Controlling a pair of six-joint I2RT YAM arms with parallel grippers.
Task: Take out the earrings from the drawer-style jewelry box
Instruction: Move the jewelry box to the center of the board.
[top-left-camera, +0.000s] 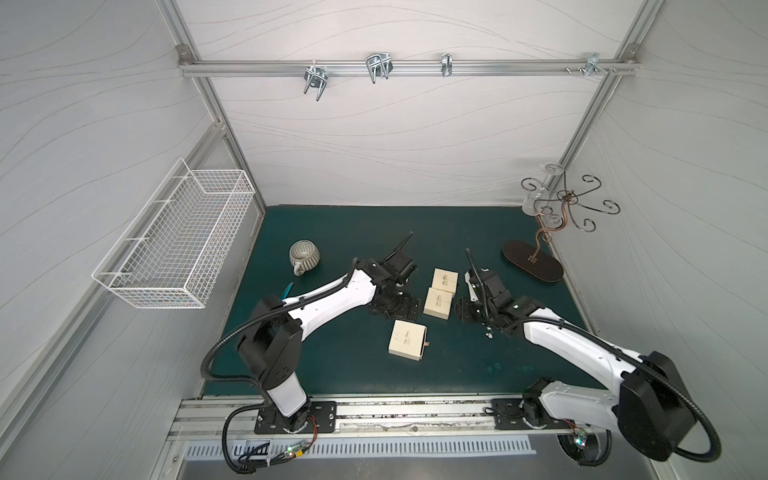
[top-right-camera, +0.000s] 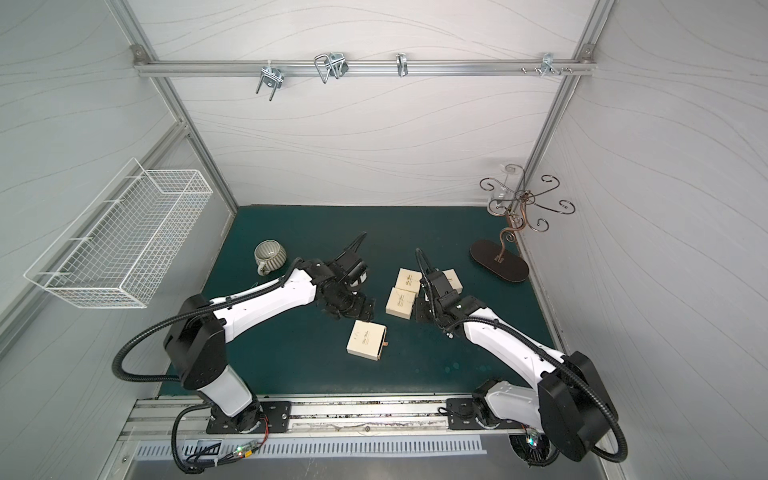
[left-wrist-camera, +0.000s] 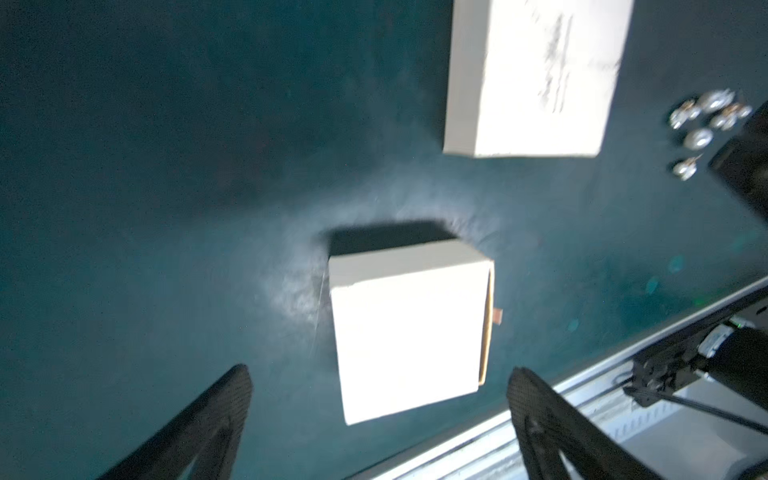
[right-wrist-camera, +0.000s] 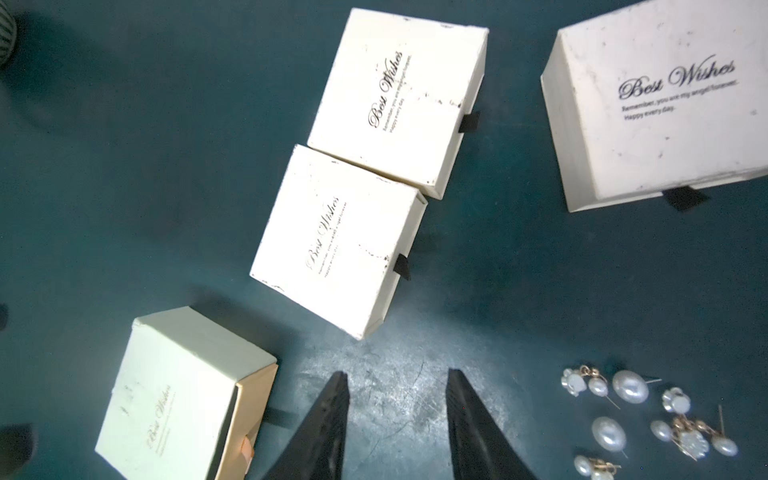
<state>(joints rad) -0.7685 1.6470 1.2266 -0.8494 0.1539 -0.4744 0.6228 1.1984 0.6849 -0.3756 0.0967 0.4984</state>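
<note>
Earrings (right-wrist-camera: 630, 390) on teal mat (right-wrist-camera: 124, 187), white walls (top-left-camera: 374, 145)

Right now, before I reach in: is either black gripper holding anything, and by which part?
Nothing is held. The black-fingered left gripper and right gripper are both open and empty.

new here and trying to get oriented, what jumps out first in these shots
Four cream boxes sit in the middle of the teal mat, the nearest box with its drawer slightly out. A cluster of pearl earrings lies loose on the mat right of them. A curly metal jewelry stand fills the far right corner.
</note>
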